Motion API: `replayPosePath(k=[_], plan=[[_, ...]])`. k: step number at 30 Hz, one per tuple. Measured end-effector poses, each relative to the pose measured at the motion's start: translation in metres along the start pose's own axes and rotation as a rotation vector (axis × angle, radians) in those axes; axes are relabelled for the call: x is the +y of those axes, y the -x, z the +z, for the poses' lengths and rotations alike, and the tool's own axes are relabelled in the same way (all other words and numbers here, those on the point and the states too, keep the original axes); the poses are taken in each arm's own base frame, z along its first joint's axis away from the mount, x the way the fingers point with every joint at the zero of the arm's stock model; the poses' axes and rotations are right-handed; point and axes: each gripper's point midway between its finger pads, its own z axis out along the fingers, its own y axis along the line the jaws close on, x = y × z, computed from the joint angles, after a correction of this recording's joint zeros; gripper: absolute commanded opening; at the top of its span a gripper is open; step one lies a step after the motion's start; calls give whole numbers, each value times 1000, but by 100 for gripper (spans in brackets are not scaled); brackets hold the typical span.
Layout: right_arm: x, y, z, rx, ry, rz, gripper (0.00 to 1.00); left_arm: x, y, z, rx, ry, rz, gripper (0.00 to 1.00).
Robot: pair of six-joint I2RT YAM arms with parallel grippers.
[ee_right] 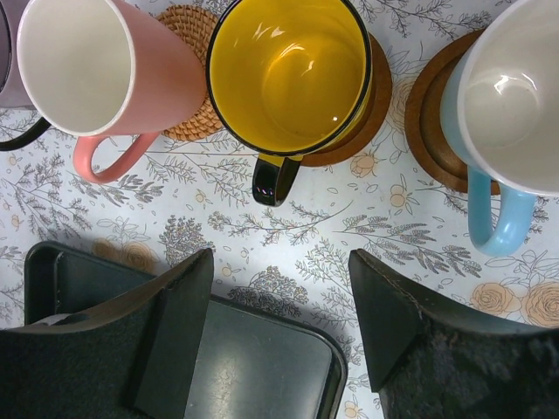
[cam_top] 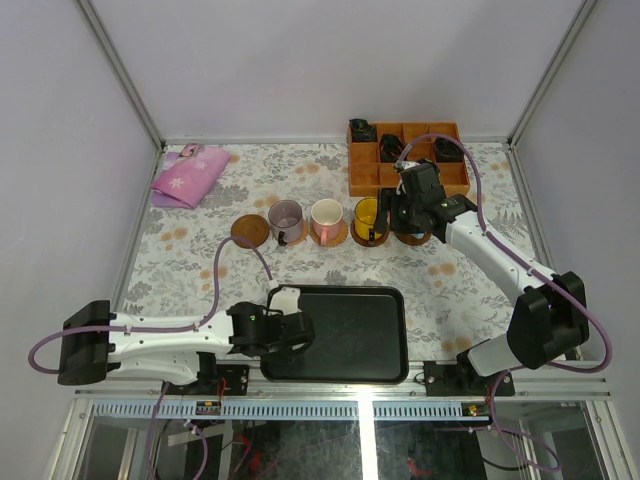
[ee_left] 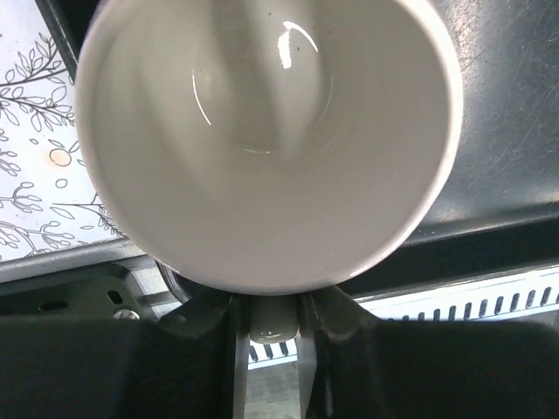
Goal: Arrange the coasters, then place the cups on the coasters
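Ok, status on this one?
Left jaws shut on white cup handle at tray edge. Right jaws open, empty. One coaster bare, cable beside it.

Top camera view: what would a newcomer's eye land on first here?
A bright mid-table row: mauve cup, pink cup and yellow cup, with a bare coaster at the left end. At the near-left corner of the black tray, the left gripper pinches the cream-white cup by its handle.

You are looking at five cups (cam_top: 326, 215), five coasters (cam_top: 250, 231), one tray (cam_top: 360, 335), one compartment box (cam_top: 364, 172) and one pink cloth (cam_top: 188, 178).
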Motion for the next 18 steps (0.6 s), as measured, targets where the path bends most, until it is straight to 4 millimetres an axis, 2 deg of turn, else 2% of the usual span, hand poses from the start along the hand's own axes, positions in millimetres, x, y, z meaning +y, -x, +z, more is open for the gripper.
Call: replayPosePath(k=[2,10,12,18], plan=[[0,0,0,-1,0,0,70,0,1,0,-6,-1,3,0],[0,0,-1,-2,1,0,70,3,11,0,-55,25,11,0],[0,0,-1,-1,0,0,69,2,19,-5,-91,34,9,0],[-1,-1,0,0,-1,-1,69,-11,61,-37,-241,42,-8,0]])
